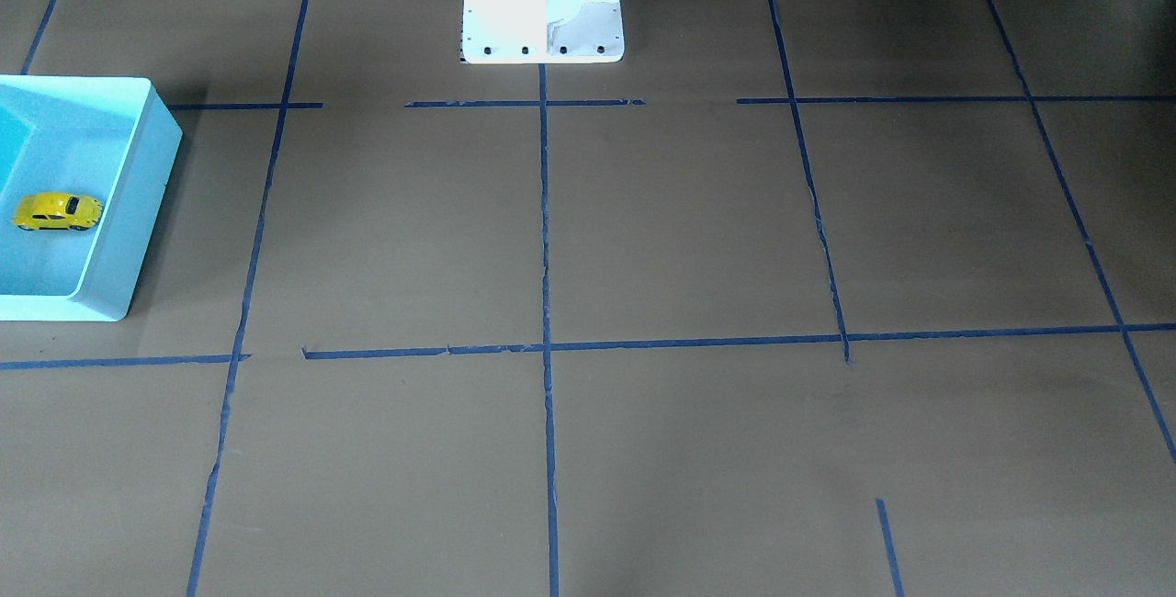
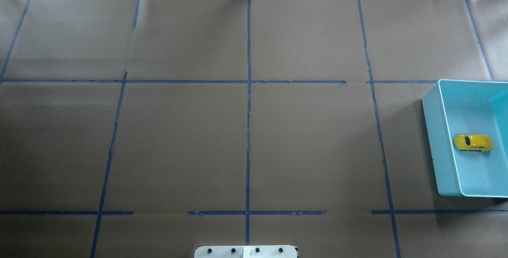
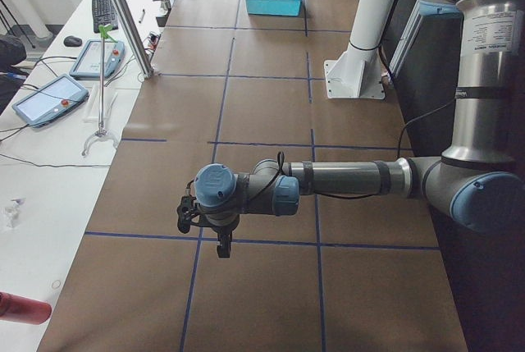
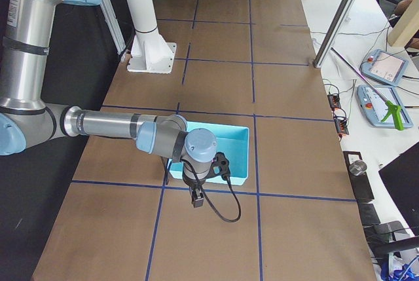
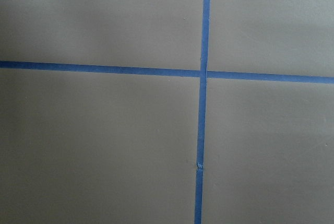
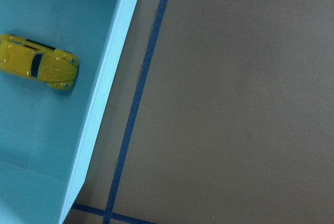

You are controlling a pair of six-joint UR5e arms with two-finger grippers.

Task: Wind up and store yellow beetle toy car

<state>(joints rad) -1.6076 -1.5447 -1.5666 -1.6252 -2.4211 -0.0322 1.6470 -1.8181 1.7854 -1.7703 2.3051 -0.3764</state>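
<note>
The small, bright yellow beetle-shaped toy car (image 2: pixel 473 143) sits on its wheels on the floor of the open turquoise plastic bin (image 2: pixel 436 147), close to one long wall but apart from it. The bin stands on the brown paper-covered tabletop (image 2: pixel 178 147), on the robot's right. Both the overhead and front-facing views cut off its outer side at the frame edge.

The left tool (image 3: pixel 223 244) hangs over a crossing of blue tape lines (image 5: pixel 202 72), well apart from the bin. It shows only in the left side view, so I cannot tell whether its fingers are spread or pressed together.

The right tool (image 4: pixel 196 198) hangs just beside the bin's near wall, partly hidden by its own wrist. It shows only in the right side view, and its state cannot be told either.
</note>
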